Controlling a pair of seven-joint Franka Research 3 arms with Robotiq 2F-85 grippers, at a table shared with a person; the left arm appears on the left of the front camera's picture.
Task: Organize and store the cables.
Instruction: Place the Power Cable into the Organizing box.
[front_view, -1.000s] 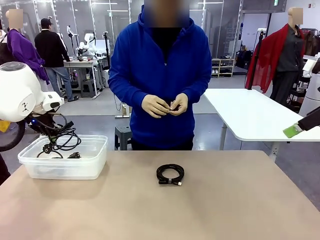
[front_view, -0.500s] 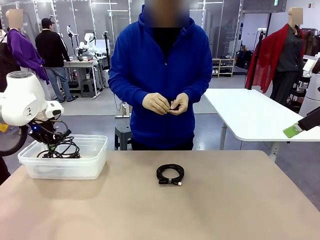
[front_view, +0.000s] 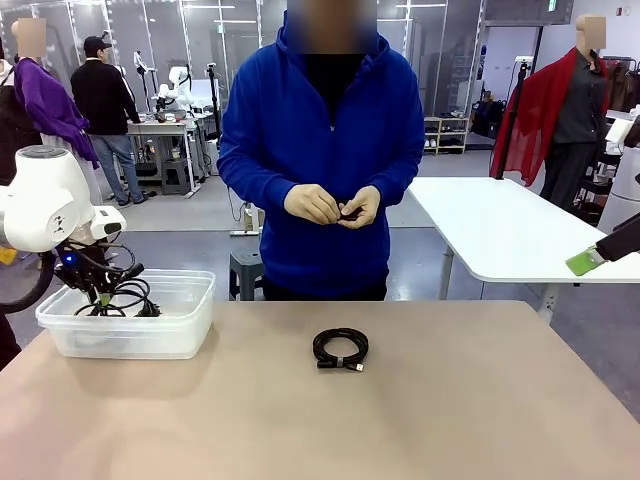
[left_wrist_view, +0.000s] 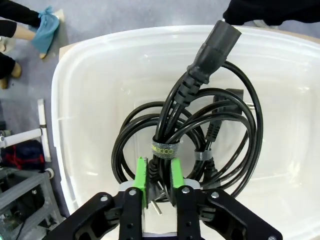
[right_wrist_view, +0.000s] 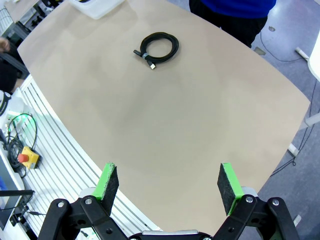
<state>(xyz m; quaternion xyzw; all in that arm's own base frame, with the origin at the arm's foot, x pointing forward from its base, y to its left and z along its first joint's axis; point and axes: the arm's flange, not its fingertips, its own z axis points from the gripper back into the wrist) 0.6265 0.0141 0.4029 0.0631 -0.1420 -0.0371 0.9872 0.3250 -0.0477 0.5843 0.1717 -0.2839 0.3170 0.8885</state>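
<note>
A thick black cable coil (left_wrist_view: 200, 125) with a chunky power plug lies in the clear plastic bin (left_wrist_view: 90, 90) at the table's left, shown too in the front view as the coil (front_view: 120, 298) in the bin (front_view: 180, 325). My left gripper (left_wrist_view: 159, 172) reaches down into the bin. Its jaws stand slightly apart on either side of the bundle, just below its green tie. A thin coiled cable (front_view: 340, 349) rests mid-table, the same cable (right_wrist_view: 158, 49) lying far ahead of my right gripper (right_wrist_view: 170, 182), which hangs wide open above the table with nothing in it.
A person in a blue hoodie (front_view: 320, 130) stands at the far side, both hands (front_view: 330, 210) together on something small and dark. A white table (front_view: 520, 230) stands behind on the right.
My left gripper has lowered the thick coil into the bin and its jaws have parted a little. The thin cable, the person and the right arm have stayed put.
</note>
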